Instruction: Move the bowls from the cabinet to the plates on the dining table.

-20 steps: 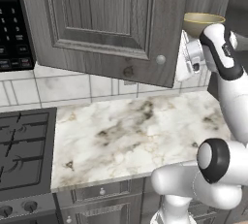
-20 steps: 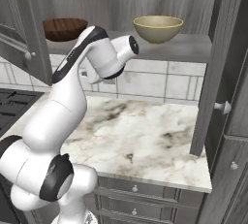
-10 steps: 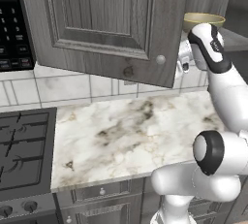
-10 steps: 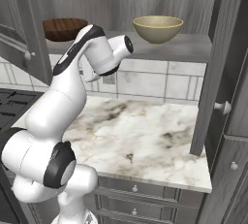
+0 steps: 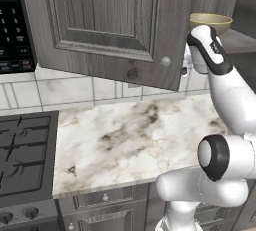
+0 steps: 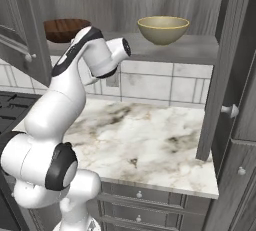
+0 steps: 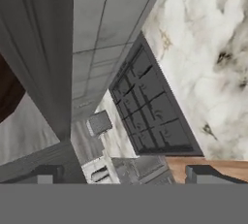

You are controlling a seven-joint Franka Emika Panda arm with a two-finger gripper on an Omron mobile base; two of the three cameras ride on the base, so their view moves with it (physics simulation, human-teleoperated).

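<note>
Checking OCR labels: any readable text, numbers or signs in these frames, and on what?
None can be read.
Black keypad panel: rows of pale marks on its buttons, too small and blurred to make out.
Cabinet door, tan bowl, brown bowl, counter: no text.

— Where's the arm [image 6: 60, 100] standing?

— It rises from the base and bends at a dark elbow joint [image 6: 57, 167] low in the right base view, then climbs steeply. In the left base view the forearm [image 5: 227, 92] slants up and back to the wrist [image 5: 207, 47].

— And the wrist?

— It folds over at the top, with the hand housing [image 6: 107, 57] turned sideways in the right base view.

— What of the jaws?

— In the hand view two dark fingertips [image 7: 47, 173] sit at the bottom, set wide apart with nothing between them. The gripper [image 7: 123, 175] is spread and holds nothing.
</note>
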